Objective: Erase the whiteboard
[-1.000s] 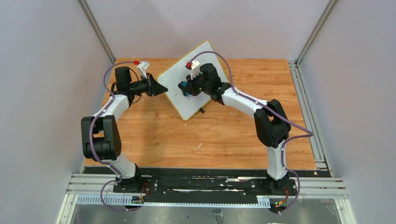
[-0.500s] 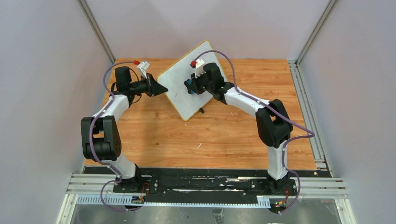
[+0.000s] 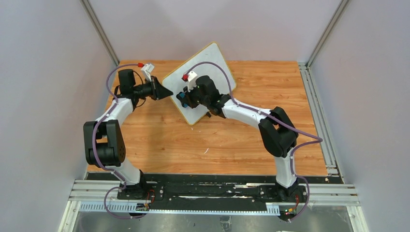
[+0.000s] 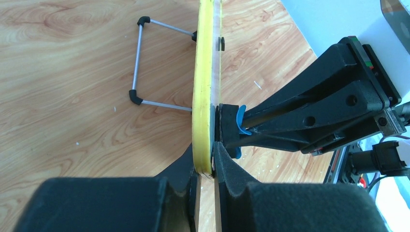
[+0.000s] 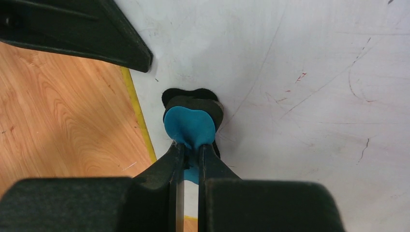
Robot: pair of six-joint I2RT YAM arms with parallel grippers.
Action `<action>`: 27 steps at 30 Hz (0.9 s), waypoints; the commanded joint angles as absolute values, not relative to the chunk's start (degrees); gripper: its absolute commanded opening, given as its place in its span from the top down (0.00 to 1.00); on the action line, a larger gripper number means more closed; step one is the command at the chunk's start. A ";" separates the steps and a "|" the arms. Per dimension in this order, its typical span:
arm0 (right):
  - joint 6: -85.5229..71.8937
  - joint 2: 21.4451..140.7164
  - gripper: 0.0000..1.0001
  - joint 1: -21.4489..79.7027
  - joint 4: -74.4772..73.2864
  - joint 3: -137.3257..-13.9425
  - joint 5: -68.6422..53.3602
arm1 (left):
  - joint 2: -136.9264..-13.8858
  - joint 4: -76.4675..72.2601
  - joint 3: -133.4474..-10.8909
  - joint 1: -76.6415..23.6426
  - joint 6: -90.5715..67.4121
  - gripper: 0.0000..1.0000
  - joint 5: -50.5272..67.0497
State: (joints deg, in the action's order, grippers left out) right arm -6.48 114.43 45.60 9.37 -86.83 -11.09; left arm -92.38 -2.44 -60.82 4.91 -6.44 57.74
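Observation:
The whiteboard (image 3: 212,60) stands tilted on the wooden table, white with a thin yellow frame. My left gripper (image 3: 168,93) is shut on its left edge; the left wrist view shows the yellow edge (image 4: 203,72) pinched between the jaws of my left gripper (image 4: 205,166). My right gripper (image 3: 184,99) is shut on the blue eraser (image 3: 182,100) and presses it against the board's lower left part. In the right wrist view the eraser (image 5: 188,126) sits on the white surface (image 5: 300,72) near the yellow edge, held by my right gripper (image 5: 189,147). Faint red and dark traces (image 5: 300,76) show.
The board's wire stand (image 4: 138,63) with black feet rests on the table (image 3: 232,140) behind the board. Grey walls close in both sides and the back. A metal rail (image 3: 319,111) runs along the table's right edge.
My right gripper has slid the eraser down and left across the board, from its middle to near its lower left edge. My left gripper has kept its hold.

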 commanded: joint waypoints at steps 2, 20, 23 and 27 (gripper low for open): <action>-7.84 115.55 0.99 47.62 10.28 -84.24 -13.20 | -92.66 -0.88 -61.56 3.75 -1.63 1.00 57.81; -5.95 111.16 0.99 33.17 7.97 -83.62 -11.46 | -92.91 -0.66 -61.59 3.78 -1.45 1.00 57.83; -5.37 112.16 0.99 31.91 6.29 -87.23 -11.79 | -92.96 -0.69 -61.61 3.68 -1.49 1.00 57.79; -5.06 114.01 0.99 32.67 4.17 -91.08 -13.37 | -93.02 -0.70 -61.70 3.77 -1.53 1.00 57.68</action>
